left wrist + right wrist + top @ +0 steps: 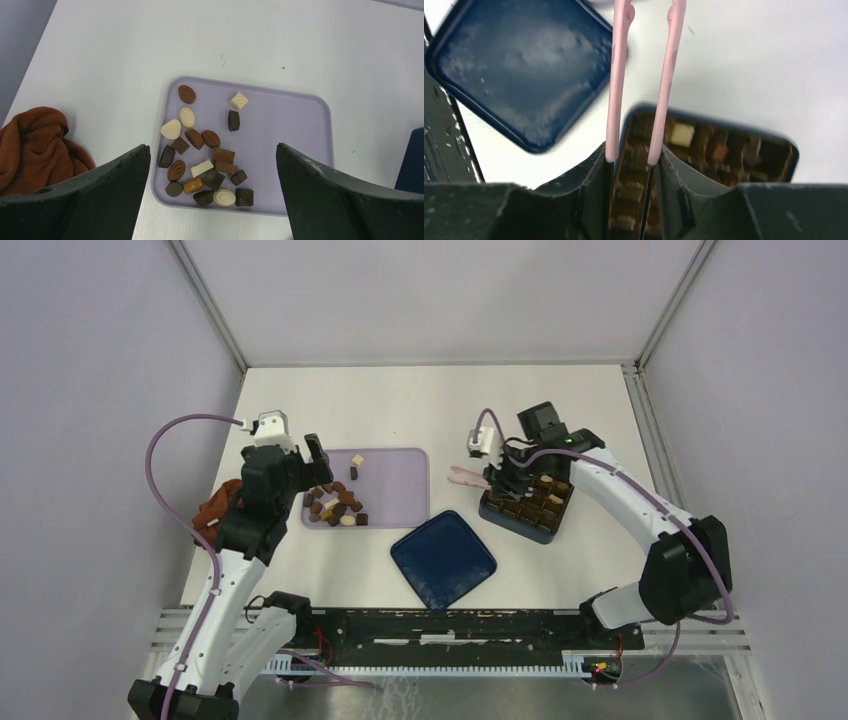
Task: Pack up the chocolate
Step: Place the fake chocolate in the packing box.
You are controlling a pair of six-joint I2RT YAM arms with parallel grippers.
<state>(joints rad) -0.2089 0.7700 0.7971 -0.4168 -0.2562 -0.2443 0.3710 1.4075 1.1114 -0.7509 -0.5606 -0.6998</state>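
The left fingers [115,185] spread wide, with the loose chocolate [207,165] on the lavender tray [300,130] just below and between them, probably to survey it. The right fingers [579,195] clamp the pink tongs [664,75], which reach left past the partly filled box [515,527], over the bare table.

Left gripper [211,147]: I have it tilted well off straight down, jaws spread wide. Right gripper [631,155]: my arm is bent inward at the elbow, fingers clamped on the pink tongs [615,80].
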